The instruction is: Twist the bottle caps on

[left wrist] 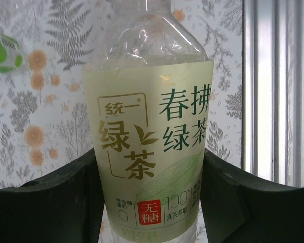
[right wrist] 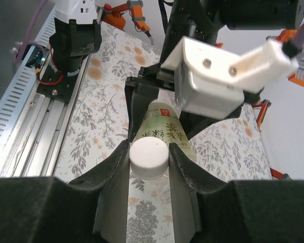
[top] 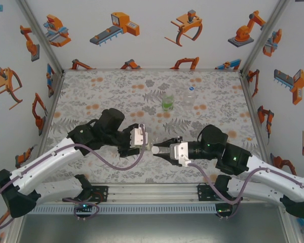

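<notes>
- Pale yellow-green label is wrapping the green-tea bottle point(left wrist: 152, 126), w/ Chinese lettering facing the left wrist cam.
- L gripper point(top: 143, 139) is clamping that bottle round its labelled body. Its black fingers point(left wrist: 61, 202) are pressing on both sides, closed only as far as the bottle's width is allowing.
- Bottle is being held tilted in mid-bench area, neck pointing up toward the R arm, and is looking lifted off the bench point(top: 101, 91).
- White screw cap point(right wrist: 149, 153) is sitting at the neck end of the bottle, touching it. Can't tell if it's threaded on or how far.
- R gripper point(top: 160, 150) is pinching the cap between its fingertips, narrowly parted and gripping the cap's rim on both sides.
- Both grippers are facing each other nose to nose, w/ the bottle and cap bridging them.
- Green-label bottle point(top: 167, 101) is standing upright toward the far side of the bench, well apart from the grippers.
- Clear bottle point(top: 190, 95) is standing upright just beside it, to its right.
- Floral-print sheet is covering the bench top.
</notes>
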`<action>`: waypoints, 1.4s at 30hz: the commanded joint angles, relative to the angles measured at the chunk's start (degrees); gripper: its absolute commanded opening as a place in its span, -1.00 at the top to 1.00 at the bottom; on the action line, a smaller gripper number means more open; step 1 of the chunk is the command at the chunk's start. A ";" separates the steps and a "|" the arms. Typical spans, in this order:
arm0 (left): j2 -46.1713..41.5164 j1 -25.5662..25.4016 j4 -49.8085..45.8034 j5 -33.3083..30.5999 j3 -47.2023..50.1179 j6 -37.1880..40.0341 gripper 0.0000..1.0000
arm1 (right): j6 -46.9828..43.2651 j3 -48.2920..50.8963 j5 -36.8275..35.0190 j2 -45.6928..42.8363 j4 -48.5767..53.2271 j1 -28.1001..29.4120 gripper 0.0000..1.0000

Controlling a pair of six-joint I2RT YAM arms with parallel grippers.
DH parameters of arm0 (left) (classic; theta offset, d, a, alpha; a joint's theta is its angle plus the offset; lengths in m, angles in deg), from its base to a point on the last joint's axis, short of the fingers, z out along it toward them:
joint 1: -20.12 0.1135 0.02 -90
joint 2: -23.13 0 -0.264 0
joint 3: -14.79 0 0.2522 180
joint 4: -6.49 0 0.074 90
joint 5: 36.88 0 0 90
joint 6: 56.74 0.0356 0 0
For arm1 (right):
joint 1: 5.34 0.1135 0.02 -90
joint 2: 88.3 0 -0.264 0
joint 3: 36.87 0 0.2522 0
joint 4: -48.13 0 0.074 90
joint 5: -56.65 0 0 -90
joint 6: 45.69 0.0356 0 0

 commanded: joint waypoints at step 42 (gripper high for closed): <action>-15.36 14.62 9.81 -3.32 5.50 -22.63 1.00 | 41.72 23.58 -20.26 42.09 -38.34 -7.96 -0.01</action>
